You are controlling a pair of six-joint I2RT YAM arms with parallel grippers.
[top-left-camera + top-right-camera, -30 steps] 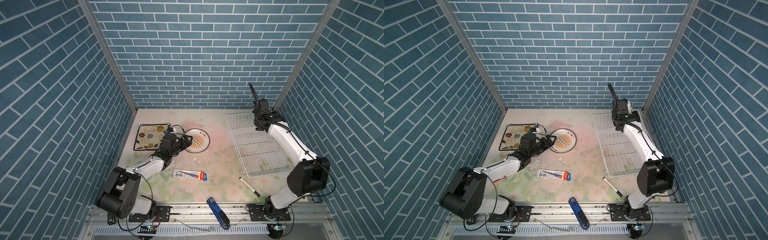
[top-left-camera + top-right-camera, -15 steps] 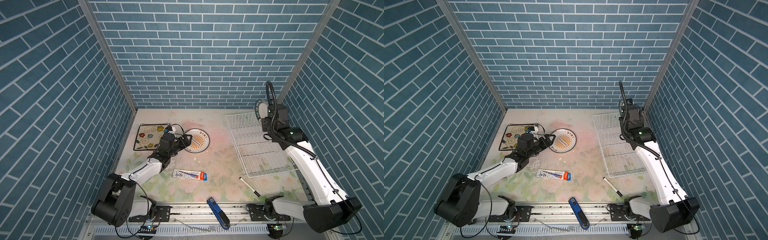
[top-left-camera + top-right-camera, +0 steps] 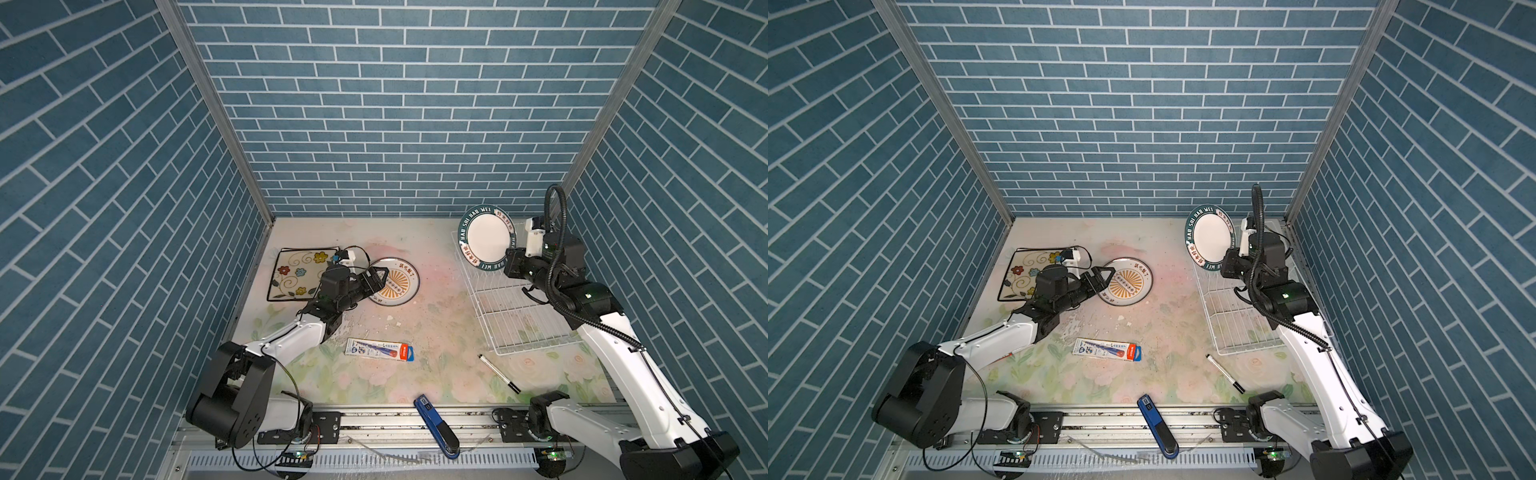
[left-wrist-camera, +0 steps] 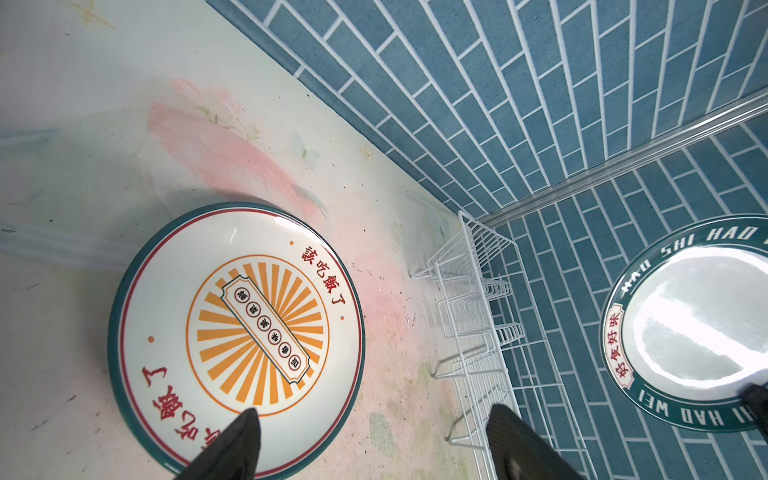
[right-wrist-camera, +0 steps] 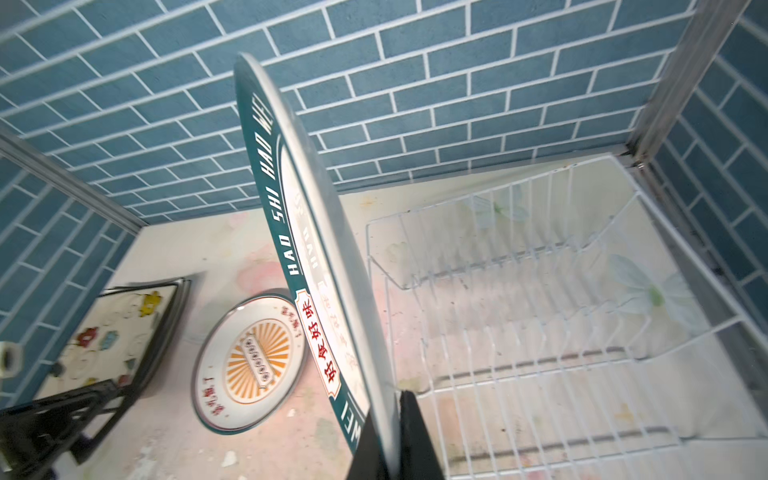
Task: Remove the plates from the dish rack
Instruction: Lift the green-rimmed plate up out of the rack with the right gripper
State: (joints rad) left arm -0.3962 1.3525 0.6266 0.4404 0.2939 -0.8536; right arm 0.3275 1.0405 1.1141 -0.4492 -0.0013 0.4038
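The right gripper [image 5: 392,449] is being pressed shut on the lower rim of the teal-rimmed round plate [image 5: 299,232], which is being held upright above the far end of the dish rack [image 3: 521,320]. In the right wrist view the plate is being shown edge-on; in both top views its glossy white face is being shown. The left gripper [image 4: 374,419] is being held wide open, one fingertip [image 4: 245,424] over the rim of the sunburst plate [image 4: 237,332]. Its orange rays are being made clear in both the wrist and top views. The flowered square plate [image 3: 297,272] is lying flat beside it. The thin white wire rack is resting on a flower-printed table [image 3: 415,374], enclosed by blue brick-patterned walls [image 3: 374,104].
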